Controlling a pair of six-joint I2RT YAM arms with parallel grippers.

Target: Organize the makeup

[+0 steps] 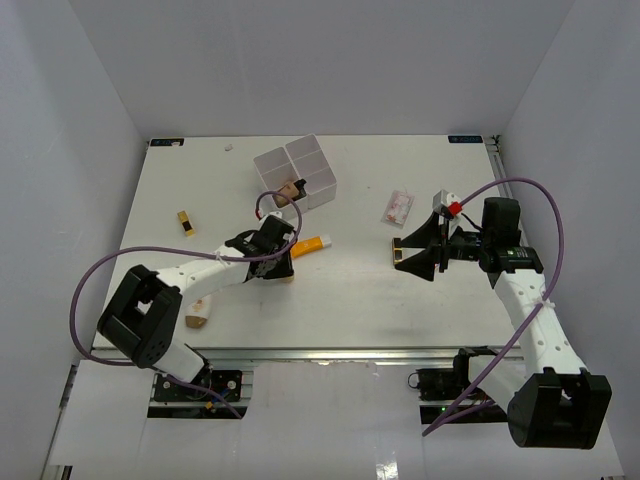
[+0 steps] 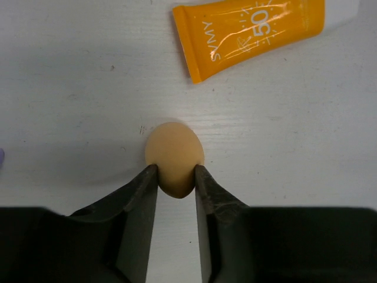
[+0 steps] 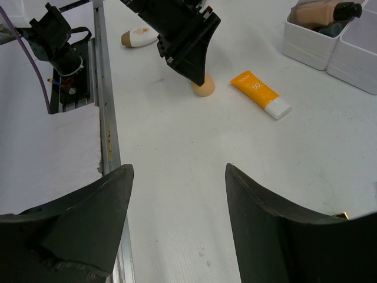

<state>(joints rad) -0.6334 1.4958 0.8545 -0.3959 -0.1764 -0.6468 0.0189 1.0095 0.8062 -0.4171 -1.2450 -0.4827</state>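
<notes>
White worktop (image 1: 350,300) fills the enclosure, and near its middle lies the beige egg-shaped sponge (image 2: 174,154), resting on the surface just short of the orange tube (image 2: 253,32). The left claw (image 2: 175,174) is narrowed onto the sponge, its two dark fingers (image 2: 135,218) pressing against either side of the tapered end, while the fat end bulges out beyond the tips. The sponge is not yet lifted. That is a shallow hold on a soft, rounded thing, and I judge the main risk to be the sponge squirting forward out of the pinch as pressure builds. A firmer grip would sit further along, toward the widest part, with only enough squeeze to dent the foam lightly. From there the lift should go straight up, so that nothing drags against the tube lying close ahead. The likely target is the white box (image 1: 295,172) at the far side of the worktop, where one compartment already holds a skin-tone bottle (image 3: 321,15). The sponge should be carried over the wall and let go low inside a compartment, so it does not bounce out. The right claw (image 3: 178,171) stands wide with nothing between its fingers, well apart from the sponge, and is best kept there while the left arm travels.
</notes>
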